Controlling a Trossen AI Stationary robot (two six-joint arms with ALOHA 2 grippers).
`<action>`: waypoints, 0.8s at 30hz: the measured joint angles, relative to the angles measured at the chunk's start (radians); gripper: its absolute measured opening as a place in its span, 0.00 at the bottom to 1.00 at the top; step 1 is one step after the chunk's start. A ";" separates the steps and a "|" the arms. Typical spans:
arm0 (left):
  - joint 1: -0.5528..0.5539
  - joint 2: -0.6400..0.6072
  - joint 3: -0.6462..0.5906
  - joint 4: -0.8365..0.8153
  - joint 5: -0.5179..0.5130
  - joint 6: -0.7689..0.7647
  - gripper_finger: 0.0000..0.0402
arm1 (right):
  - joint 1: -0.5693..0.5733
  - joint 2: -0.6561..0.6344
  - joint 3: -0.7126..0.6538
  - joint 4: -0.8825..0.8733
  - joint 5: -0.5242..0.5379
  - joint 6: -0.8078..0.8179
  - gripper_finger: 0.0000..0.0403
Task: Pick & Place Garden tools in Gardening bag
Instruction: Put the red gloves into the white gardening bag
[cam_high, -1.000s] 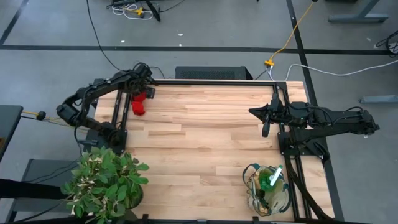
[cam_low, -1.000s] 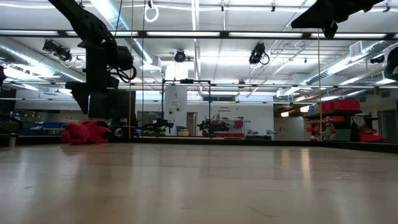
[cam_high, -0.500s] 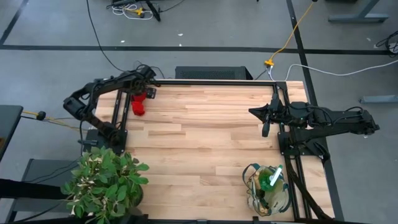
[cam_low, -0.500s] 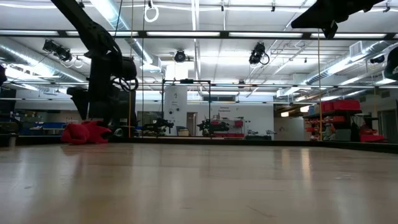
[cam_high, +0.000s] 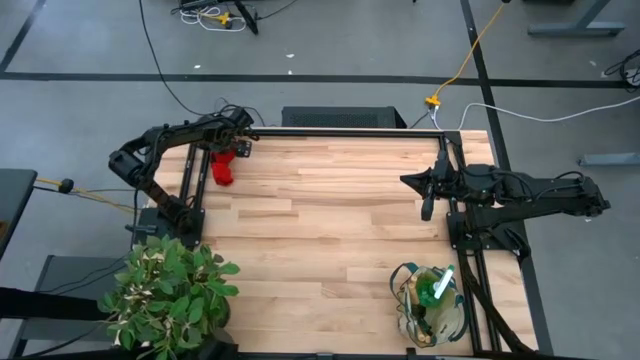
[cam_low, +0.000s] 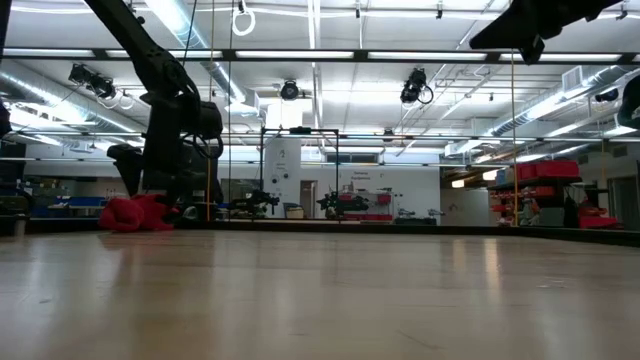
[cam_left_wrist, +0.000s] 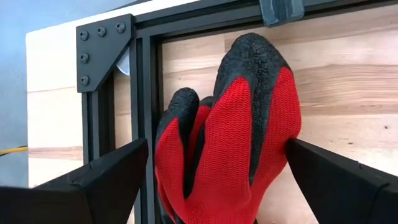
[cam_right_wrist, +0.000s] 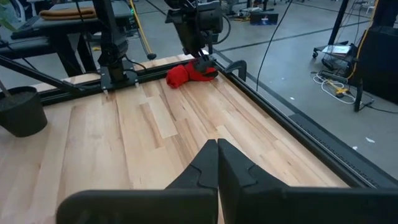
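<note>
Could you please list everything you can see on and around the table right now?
Gloves: one pair, red with black palms, far left corner of the table, beside the frame post.
Bag: one, beige with green trim, near right corner, green-and-white item and other tools inside.
Plant: one, green and leafy, near left corner.
Table: one, light wood with a black frame.
Cables: several, yellow, white and black, on the grey floor beyond the table.
Left gripper: open, fingers either side of the gloves.
Right gripper: shut, raised above the table's right side, holding nothing.
</note>
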 joint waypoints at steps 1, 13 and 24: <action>0.000 0.000 0.000 0.001 0.000 0.000 0.96 | 0.000 0.000 0.000 -0.003 0.000 0.000 0.00; 0.000 0.000 0.000 -0.001 0.094 -0.001 0.96 | 0.000 0.000 0.000 -0.013 0.000 0.000 0.00; 0.000 0.000 0.000 -0.012 0.109 -0.001 0.88 | 0.000 0.000 0.000 -0.013 0.000 0.000 0.00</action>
